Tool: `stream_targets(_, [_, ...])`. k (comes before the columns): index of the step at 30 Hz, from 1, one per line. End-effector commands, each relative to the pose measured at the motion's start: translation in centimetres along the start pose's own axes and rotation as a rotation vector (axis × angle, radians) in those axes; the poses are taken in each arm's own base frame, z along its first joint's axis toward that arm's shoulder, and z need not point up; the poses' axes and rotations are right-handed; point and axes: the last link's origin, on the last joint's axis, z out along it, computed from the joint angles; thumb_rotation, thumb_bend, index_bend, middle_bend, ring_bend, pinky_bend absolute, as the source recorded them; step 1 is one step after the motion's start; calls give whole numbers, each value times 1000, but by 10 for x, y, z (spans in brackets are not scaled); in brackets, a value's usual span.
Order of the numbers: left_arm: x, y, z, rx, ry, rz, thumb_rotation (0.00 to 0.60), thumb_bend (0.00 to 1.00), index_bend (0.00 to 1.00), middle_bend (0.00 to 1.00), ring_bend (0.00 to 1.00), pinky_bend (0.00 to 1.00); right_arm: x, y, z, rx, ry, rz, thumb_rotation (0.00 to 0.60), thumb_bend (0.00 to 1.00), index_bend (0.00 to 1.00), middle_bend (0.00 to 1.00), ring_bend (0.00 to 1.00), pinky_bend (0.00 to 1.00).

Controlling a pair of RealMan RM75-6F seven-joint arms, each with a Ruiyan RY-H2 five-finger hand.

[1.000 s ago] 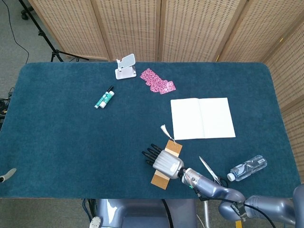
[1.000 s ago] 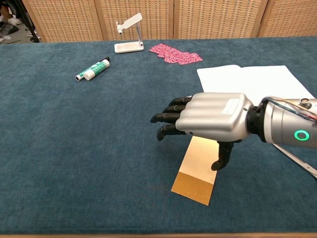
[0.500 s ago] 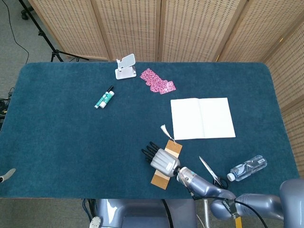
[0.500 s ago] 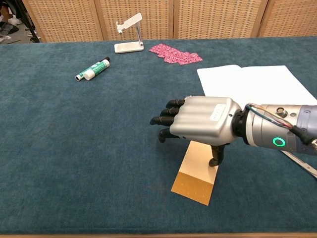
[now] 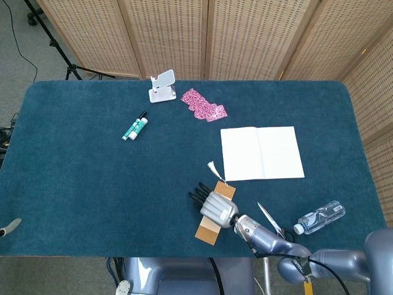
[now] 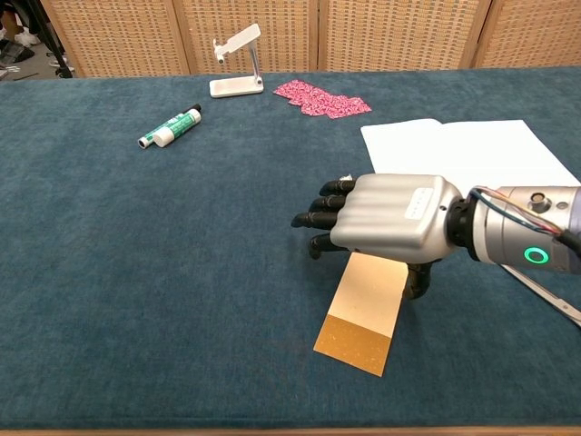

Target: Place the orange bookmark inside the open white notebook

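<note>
Fingers point(image 6: 323, 219) of the right hand point(image 6: 392, 223) were curled slightly inward, holding nothing, with the thumb pointing down toward the orange bookmark point(image 6: 361, 313); whether the thumb touched the card could not be told. That hand hovered over the upper half of the bookmark, just right of the frame's centre in the chest view. The bookmark lay flat on the blue table point(image 5: 80, 178) near its bottom edge, a white tassel point(image 5: 212, 168) trailing from its upper end. Just above and to the right, the open white notebook point(image 5: 261, 153) lay flat. Scissors point(image 5: 270, 220) and a water bottle point(image 5: 318, 217) lay at the lower right. A glue stick point(image 5: 134, 126), phone stand point(image 5: 162, 86) and pink patterned cloth point(image 5: 203, 104) sat in the upper left-centre.
</note>
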Motion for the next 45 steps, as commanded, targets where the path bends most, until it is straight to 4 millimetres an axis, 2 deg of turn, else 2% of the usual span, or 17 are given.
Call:
stream_targets(1, [0, 0, 0, 0, 1, 0, 600, 0, 0, 0, 0, 0, -3, 4, -4, 0, -5, 4, 600, 2, 195, 0, 0, 0])
stream_targets(12, [-1, 1, 0, 0, -3, 4, 600, 0, 0, 0, 0, 0, -18, 8, -11, 11, -23, 40, 600, 2, 209, 0, 0, 0])
stream_targets(18, [-2, 1, 0, -1, -7, 4, 600, 0, 0, 0, 0, 0, -25, 8, -10, 14, -22, 71, 600, 3, 268, 0, 0, 0])
stream_targets(24, [-3, 1, 1, 0, -12, 7, 600, 0, 0, 0, 0, 0, -34, 9, -10, 9, -19, 106, 600, 19, 374, 0, 0, 0])
stream_targets(30, [-5, 2, 2, 0, -18, 11, 600, 0, 0, 0, 0, 0, -38, 10, -10, 5, -1, 123, 600, 73, 468, 0, 0, 0])
stream_targets(35, [-6, 3, 2, -1, -20, 12, 600, 0, 0, 0, 0, 0, -38, 10, -11, 4, 22, 135, 600, 171, 514, 0, 0, 0])
stream_targets(37, [-6, 3, 2, -1, -20, 11, 600, 0, 0, 0, 0, 0, -37, 9, -11, 5, 34, 140, 600, 216, 524, 0, 0, 0])
stream_targets(43, [-5, 3, 1, -2, -20, 11, 600, 0, 0, 0, 0, 0, -36, 8, -11, 10, 54, 144, 600, 251, 525, 0, 0, 0])
stream_targets(45, [-5, 3, 1, -2, -20, 10, 600, 0, 0, 0, 0, 0, -35, 8, -11, 12, 57, 139, 600, 294, 525, 0, 0, 0])
